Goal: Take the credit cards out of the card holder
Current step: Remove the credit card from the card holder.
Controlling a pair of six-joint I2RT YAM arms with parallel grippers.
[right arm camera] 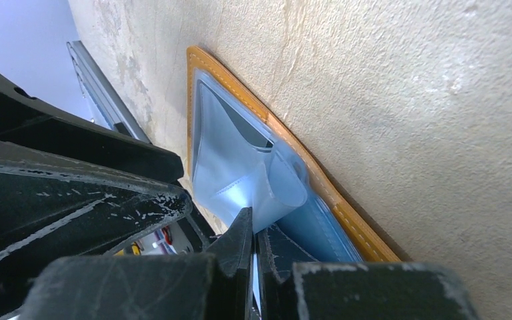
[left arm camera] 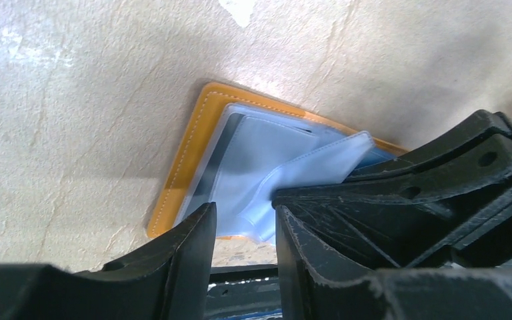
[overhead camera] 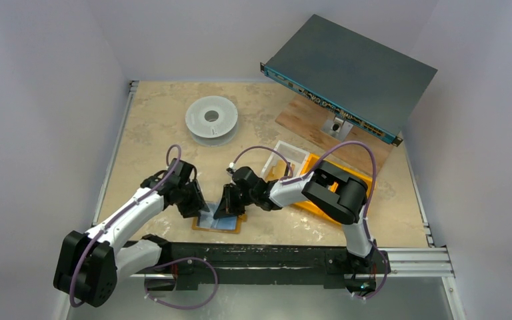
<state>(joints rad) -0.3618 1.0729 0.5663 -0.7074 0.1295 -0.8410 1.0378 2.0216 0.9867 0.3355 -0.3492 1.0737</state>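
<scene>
**Right gripper pinches a flap of the opened card holder; left jaws stand apart beside it**

The card holder (overhead camera: 217,221) lies opened flat on the table (overhead camera: 153,133), near the front edge, between the two arms. Its mustard-orange stitched border frames a pale blue inner lining. From that lining a pale blue flap (left arm camera: 317,165) is raised off the surface, bending up toward the right. In the left wrist view a dark strip shows under the lining along the holder's left side; what it is cannot be told.

The right gripper (right arm camera: 254,223) has its fingers pressed together on the free end of the flap, the blue material running in between the tips. From above, this gripper (overhead camera: 229,204) sits over the holder's right half, tilted down onto it.

The left gripper (left arm camera: 245,212) has its jaws apart, with a clear gap between them. Nothing is clamped there: only the near edge of the lining and a bit of table show through the gap. It stands low at the holder's left edge, just beside the right gripper.

Farther out, an orange bin (overhead camera: 311,164) and a clear container (overhead camera: 292,152) sit to the right, partly behind the right arm. A white spool (overhead camera: 211,120) lies well behind the holder. A grey rack unit (overhead camera: 350,70) rests tilted over a wooden board (overhead camera: 303,120) at the far right corner.
</scene>
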